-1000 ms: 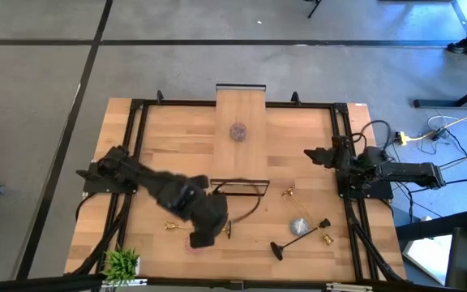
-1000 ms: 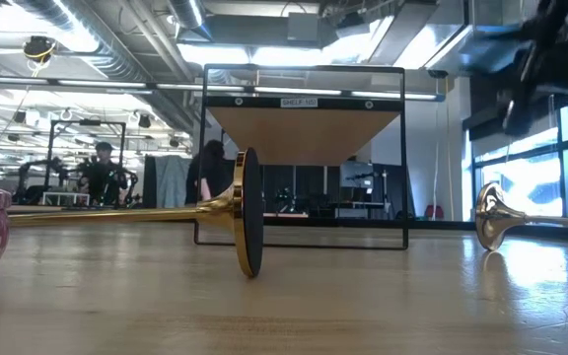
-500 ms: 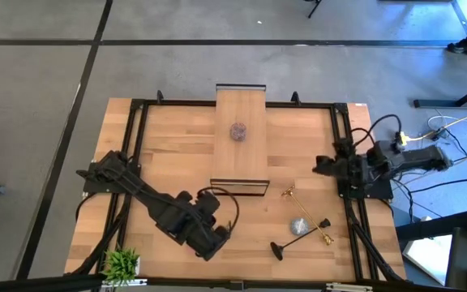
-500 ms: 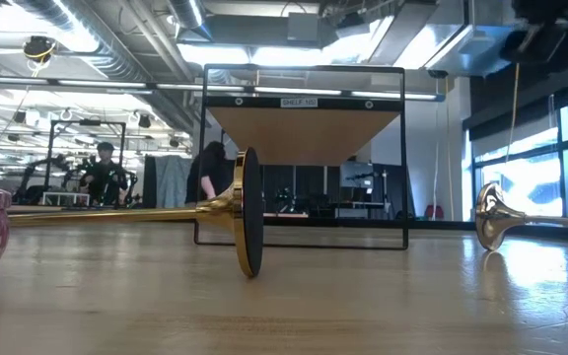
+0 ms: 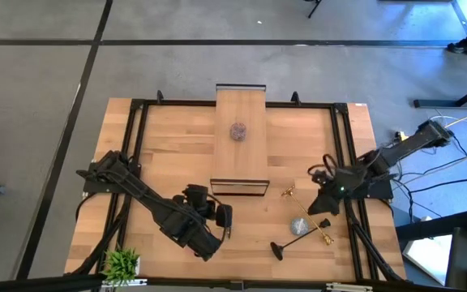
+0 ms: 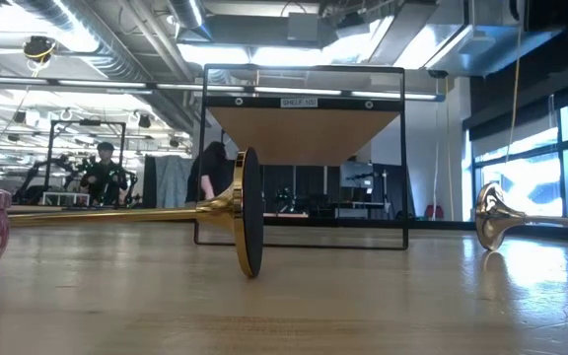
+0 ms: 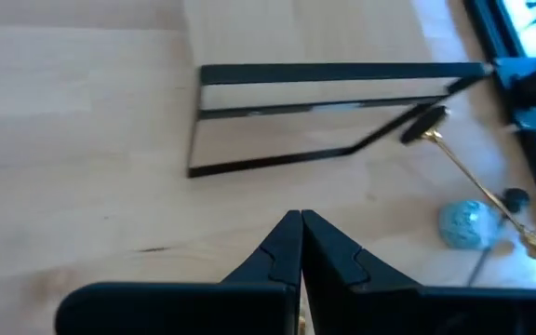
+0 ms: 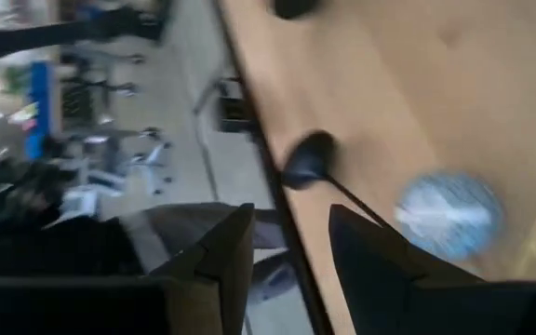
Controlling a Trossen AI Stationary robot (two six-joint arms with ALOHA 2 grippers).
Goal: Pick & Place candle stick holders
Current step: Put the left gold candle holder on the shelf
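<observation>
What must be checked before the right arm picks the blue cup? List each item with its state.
1. Right end effector open: ok.
2. Right end effector near the blue cup: ok, just beside it in the high view.
3. Cup free of the gold stem lying beside it: cannot tell whether they touch.
4. Black holder out of the way: cannot tell, its stem runs close past the cup.
5. Left end effector shut and empty: ok.
6. Arms apart: ok, the left is on the other side of the table.
</observation>
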